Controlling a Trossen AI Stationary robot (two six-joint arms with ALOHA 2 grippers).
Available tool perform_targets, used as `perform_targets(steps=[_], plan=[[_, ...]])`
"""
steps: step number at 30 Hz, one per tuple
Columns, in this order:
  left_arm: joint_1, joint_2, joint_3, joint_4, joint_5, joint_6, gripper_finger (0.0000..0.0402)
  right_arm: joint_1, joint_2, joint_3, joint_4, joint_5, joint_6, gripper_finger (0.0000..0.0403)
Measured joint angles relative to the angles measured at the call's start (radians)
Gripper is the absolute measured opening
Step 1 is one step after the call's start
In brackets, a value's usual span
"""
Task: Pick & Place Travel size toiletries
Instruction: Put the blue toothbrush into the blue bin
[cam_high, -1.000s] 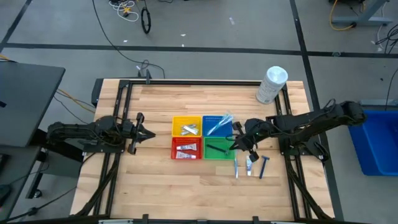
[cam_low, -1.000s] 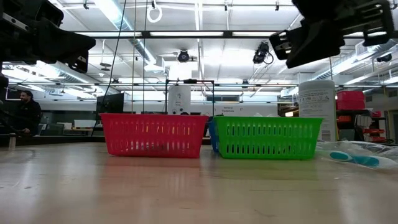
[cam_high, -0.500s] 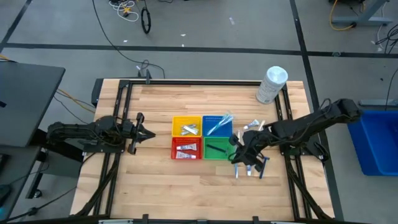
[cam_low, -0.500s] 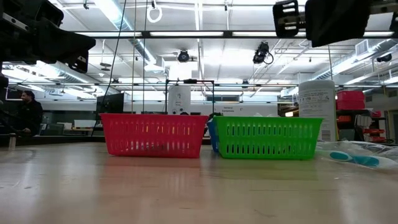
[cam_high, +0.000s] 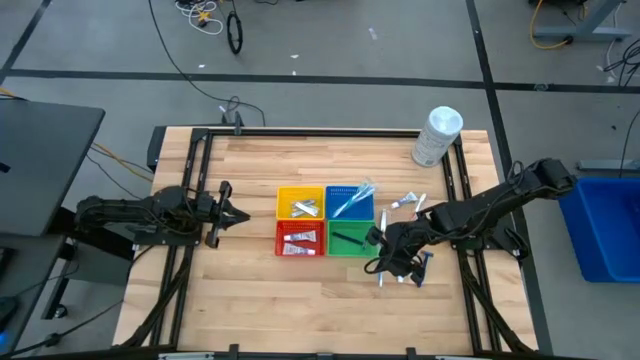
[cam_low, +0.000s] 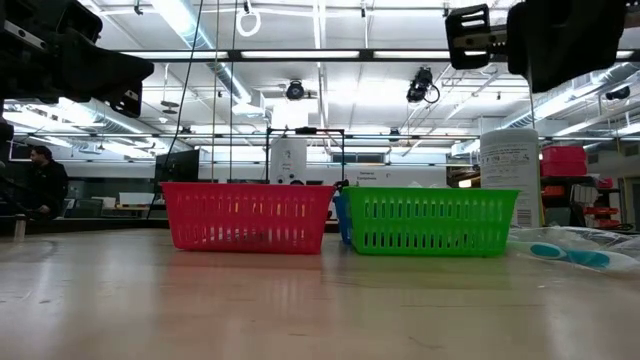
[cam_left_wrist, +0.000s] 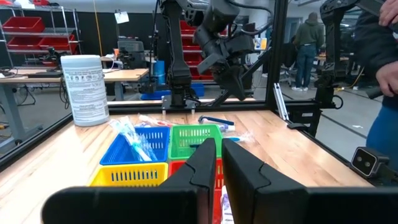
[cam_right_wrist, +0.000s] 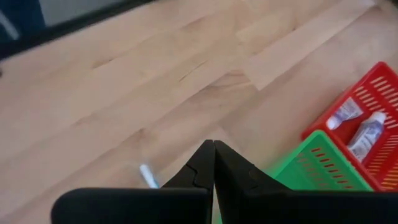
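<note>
Our left gripper (cam_high: 243, 216) waits with fingers nearly closed on nothing, bare table around it. Just to its right stand four baskets in a block: yellow basket (cam_high: 300, 202) with silvery packets (cam_high: 306, 208), red basket (cam_high: 300, 238) with small tubes (cam_high: 298, 248), blue basket (cam_high: 349, 201) with pale toothbrushes (cam_high: 355, 197) slanting toward the far right, and green basket (cam_high: 349, 240) with one dark razor (cam_high: 347, 239) lying crosswise. Our right gripper (cam_high: 376, 262) hangs clenched and empty at the green basket's near right corner. Under and just right of it lie a toothbrush (cam_high: 380, 271), a tube (cam_high: 401, 266) and a razor (cam_high: 421, 268), long axes running near to far. Beyond it another tube and a toothbrush lie loose. Open wood stretches toward the near edge; the white container (cam_high: 437, 136) stands at the far right corner.
</note>
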Motion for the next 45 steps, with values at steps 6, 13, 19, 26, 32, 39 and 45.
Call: perform_targets(steps=[6, 13, 19, 26, 32, 39, 45], plan=[[0.000, 0.000, 0.000, 0.000, 0.000, 0.000, 0.0032, 0.000, 0.018, 0.053, -0.141, 0.001, -0.066, 0.0009], [0.000, 0.000, 0.000, -0.002, 0.000, 0.000, 0.0032, -0.001, 0.073, 0.128, -0.266, 0.000, -0.157, 0.0009], [0.000, 0.000, 0.000, -0.002, 0.000, 0.000, 0.0032, 0.000, 0.124, 0.202, -0.287, 0.000, -0.268, 0.0012], [0.000, 0.000, 0.000, -0.002, 0.000, 0.000, 0.0032, 0.013, 0.184, 0.229, -0.299, 0.001, -0.330, 0.0029], [0.000, 0.000, 0.000, -0.002, 0.000, 0.000, 0.0032, 0.038, 0.235, 0.229, -0.338, 0.006, -0.466, 0.0060], [0.000, 0.000, 0.000, -0.002, 0.000, 0.000, 0.0032, 0.058, 0.296, 0.229, -0.352, 0.088, -0.551, 0.0112], [0.000, 0.000, 0.000, -0.003, 0.000, 0.000, 0.0032, 0.073, 0.335, 0.229, -0.356, 0.088, -0.565, 0.0159]])
